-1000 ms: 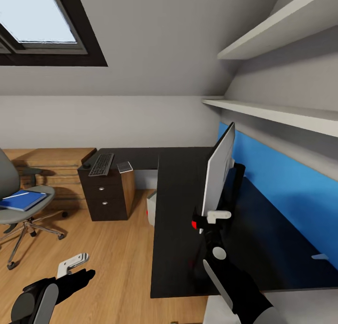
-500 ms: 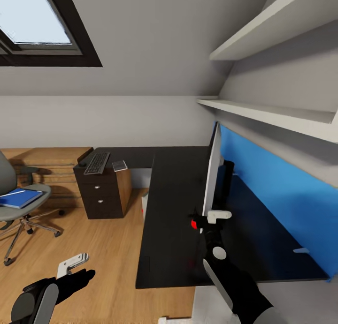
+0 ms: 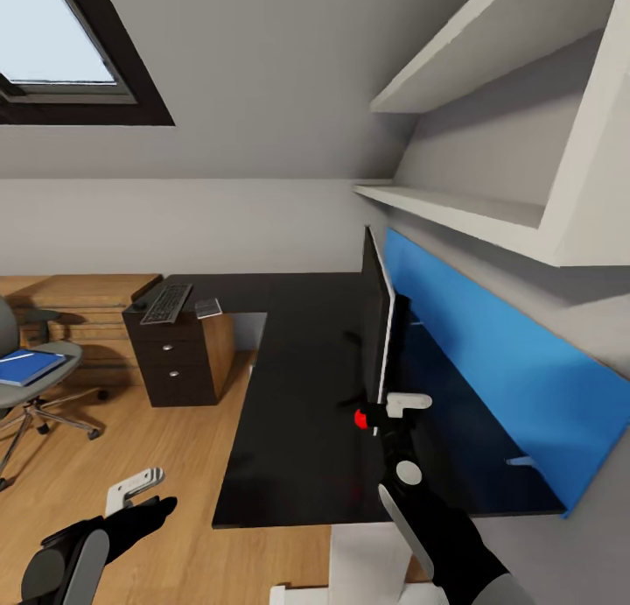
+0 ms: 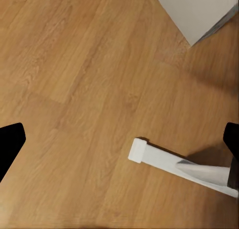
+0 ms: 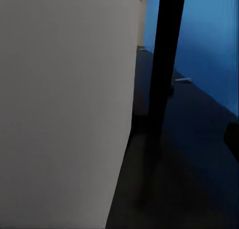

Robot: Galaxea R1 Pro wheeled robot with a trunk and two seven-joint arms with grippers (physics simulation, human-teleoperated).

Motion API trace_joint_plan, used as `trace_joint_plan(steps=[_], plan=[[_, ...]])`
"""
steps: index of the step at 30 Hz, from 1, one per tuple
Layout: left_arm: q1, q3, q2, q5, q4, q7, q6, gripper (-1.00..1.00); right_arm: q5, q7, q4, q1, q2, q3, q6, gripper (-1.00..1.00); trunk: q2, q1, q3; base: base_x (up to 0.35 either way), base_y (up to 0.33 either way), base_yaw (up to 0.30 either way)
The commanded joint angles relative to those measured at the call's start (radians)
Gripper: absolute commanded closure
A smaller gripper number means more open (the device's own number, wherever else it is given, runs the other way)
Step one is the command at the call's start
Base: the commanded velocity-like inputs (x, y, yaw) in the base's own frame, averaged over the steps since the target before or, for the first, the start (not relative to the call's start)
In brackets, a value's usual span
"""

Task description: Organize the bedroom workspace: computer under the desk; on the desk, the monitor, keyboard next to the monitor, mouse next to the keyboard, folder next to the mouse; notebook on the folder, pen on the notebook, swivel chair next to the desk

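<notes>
The monitor (image 3: 379,325) stands edge-on over the long wing of the black desk (image 3: 297,412). My right gripper (image 3: 385,410) is open at its lower near corner, by the red dot. Its white back (image 5: 64,104) and black stand (image 5: 162,64) show in the right wrist view. At the desk's far end lie the keyboard (image 3: 166,303), the mouse (image 3: 140,305) and the grey notebook (image 3: 208,307). The swivel chair (image 3: 22,395) at the far left holds the blue folder (image 3: 26,367). A short whitish stick (image 3: 521,460), the pen, lies on the folder. My left gripper (image 3: 133,491) hangs open over the floor. The computer is hidden.
A blue panel (image 3: 490,360) backs the desk on the right, with white shelves (image 3: 455,207) above it. An oak drawer chest (image 3: 79,303) stands behind the chair, and a skylight (image 3: 52,45) is at the upper left. Wooden floor (image 4: 74,64) lies under my left gripper (image 4: 119,139).
The camera has swung, so the desk and chair slid left in the picture. The monitor turned from showing its white back to edge-on, its corner still by my right gripper.
</notes>
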Motion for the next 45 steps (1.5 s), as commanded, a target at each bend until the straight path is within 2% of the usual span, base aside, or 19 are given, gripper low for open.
trace_joint_plan(steps=[1, 24, 45], plan=[[-0.001, 0.000, 0.000, 0.011, 0.000, 0.008, 0.001, -1.00, -0.011, -0.005, 0.001, -0.001, -0.001, 0.003, -0.006, -1.00, -0.001, 0.000, -0.001, -0.001, -0.193, 0.000], [-0.001, 0.000, -0.001, 0.012, 0.010, 0.006, -0.013, -1.00, -0.011, -0.005, 0.003, -0.001, -0.001, 0.003, -0.005, -1.00, -0.001, 0.000, -0.001, -0.014, -0.043, 0.000], [-0.001, -0.001, 0.000, 0.012, 0.010, 0.008, -0.013, -1.00, -0.011, -0.005, 0.002, -0.001, -0.002, 0.003, -0.007, -1.00, 0.146, -0.081, 0.065, 0.000, 0.000, 0.000]])
